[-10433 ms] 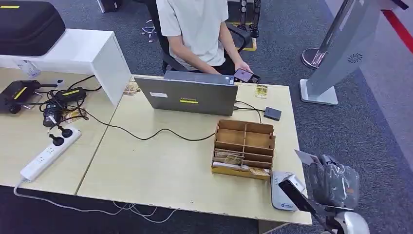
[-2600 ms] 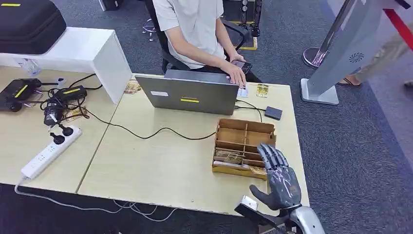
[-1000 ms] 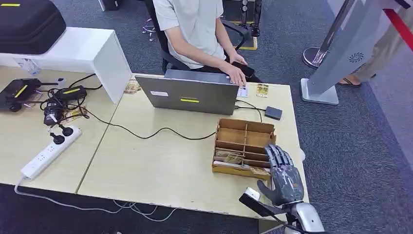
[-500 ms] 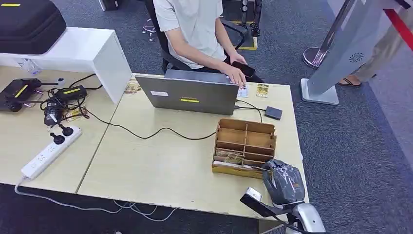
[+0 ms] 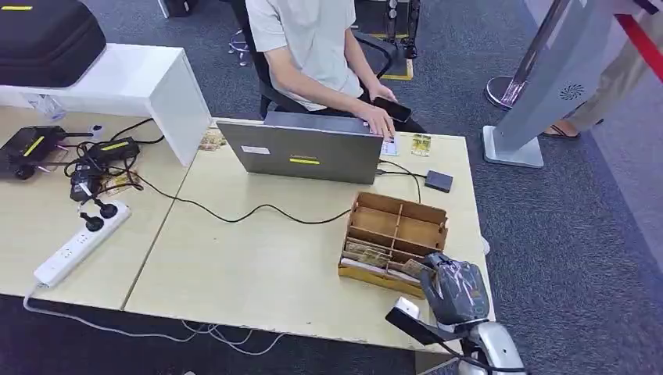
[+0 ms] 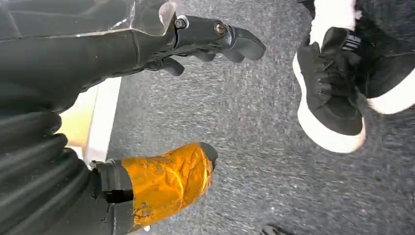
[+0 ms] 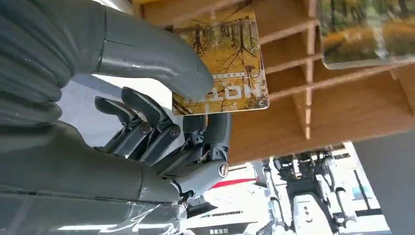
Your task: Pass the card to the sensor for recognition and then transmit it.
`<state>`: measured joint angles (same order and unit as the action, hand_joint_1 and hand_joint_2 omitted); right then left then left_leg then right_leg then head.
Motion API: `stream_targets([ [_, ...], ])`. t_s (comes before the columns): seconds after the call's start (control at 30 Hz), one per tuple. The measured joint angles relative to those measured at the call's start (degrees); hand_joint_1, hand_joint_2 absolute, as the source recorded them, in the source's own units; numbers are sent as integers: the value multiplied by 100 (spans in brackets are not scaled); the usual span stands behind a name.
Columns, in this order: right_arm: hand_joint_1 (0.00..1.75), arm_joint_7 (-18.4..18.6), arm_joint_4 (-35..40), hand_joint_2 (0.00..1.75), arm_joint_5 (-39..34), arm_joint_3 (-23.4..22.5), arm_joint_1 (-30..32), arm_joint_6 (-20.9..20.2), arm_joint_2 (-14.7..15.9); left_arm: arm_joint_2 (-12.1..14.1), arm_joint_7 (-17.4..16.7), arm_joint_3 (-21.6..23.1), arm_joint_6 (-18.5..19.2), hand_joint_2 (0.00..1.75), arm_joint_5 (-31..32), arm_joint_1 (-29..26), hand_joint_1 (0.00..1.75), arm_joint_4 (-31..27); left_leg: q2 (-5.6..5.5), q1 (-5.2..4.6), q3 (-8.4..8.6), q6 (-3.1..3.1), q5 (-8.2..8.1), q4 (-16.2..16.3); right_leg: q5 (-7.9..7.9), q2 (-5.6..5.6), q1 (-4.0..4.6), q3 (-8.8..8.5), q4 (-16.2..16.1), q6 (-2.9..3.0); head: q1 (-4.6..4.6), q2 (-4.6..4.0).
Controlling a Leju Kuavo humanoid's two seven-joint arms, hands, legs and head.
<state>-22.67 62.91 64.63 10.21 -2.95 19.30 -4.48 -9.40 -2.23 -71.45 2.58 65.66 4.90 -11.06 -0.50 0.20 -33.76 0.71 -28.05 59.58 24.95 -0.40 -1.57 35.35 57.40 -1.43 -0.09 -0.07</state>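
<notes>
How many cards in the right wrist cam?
2. One card pinched by the right robot hand at the wooden organizer; a second card in a farther slot. More may be hidden.

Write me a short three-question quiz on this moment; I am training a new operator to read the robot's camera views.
1. True or false: the right hand pinches a card at the wooden organizer.
2. What lies on the floor under the left hand? A) a laptop B) a black shoe with a white sole C) a power strip
3. Fill in: on the table, the person's hand rests beside the ____.

Key
1. True; the thumb presses the card against the fingers.
2. B, the shoe.
3. laptop
</notes>
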Motion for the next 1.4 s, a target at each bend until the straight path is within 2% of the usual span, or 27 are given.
stream_targets([
  [0.27, 175, -48, 144, 175, -52, 2, -170, -92, -24, 4, -46, 0, 0, 175, 17, 0, 0, 0, 0, 0, -1, 1, 2, 0, -2, -1, 0, -2, 1, -1, 0, 0],
  [0.37, 175, -118, 210, 175, -325, 30, -402, -390, -33, 22, -61, 0, 24, 175, 100, 0, 0, 0, 5, 0, -2, 1, 2, 0, -5, 6, -1, -1, 3, 0, 0, 0],
  [0.57, 175, 40, 188, 175, -934, 162, -1657, -1450, -68, 92, -61, 4, 112, 175, 254, 7, 0, 0, 27, 0, -3, -2, 23, 0, -30, 21, -1, 7, 4, 1, -2, 0],
  [0.73, 175, 341, -248, 175, -1441, 293, -2985, -1880, -219, 148, -57, 35, 162, 175, 361, 16, 0, 0, 27, 0, -3, -4, 36, 1, -40, 25, -1, 8, 4, 1, 0, 0],
  [0.83, 175, 477, -534, 175, -1537, 365, -3549, -1901, -319, 166, -44, 55, 173, 175, 415, 20, 0, 0, 26, 1, -2, -9, 39, 1, -41, 25, 1, 8, 5, 2, 0, 0],
  [0.93, 175, 593, -801, 175, -1545, 380, -3835, -1860, -419, 173, -24, 66, 190, 175, 439, 23, 0, 0, 24, 2, -8, -9, 39, 0, -41, 23, 1, 8, 7, 2, 4, 0],
  [1.23, 175, 1576, -2065, 175, -992, 337, -5070, -1178, -629, 192, 122, 231, 214, 175, 697, 38, 0, 0, 25, 0, -10, -10, 40, 3, -47, 24, 0, 17, 8, 8, 2, 0],
  [1.4, 175, 1620, -2490, 175, -927, 247, -5267, -1136, -647, 192, 127, 302, 214, 175, 728, 35, 0, 0, 21, 0, -13, -10, 40, 4, -47, 21, 0, 17, 8, 8, 2, 0],
])
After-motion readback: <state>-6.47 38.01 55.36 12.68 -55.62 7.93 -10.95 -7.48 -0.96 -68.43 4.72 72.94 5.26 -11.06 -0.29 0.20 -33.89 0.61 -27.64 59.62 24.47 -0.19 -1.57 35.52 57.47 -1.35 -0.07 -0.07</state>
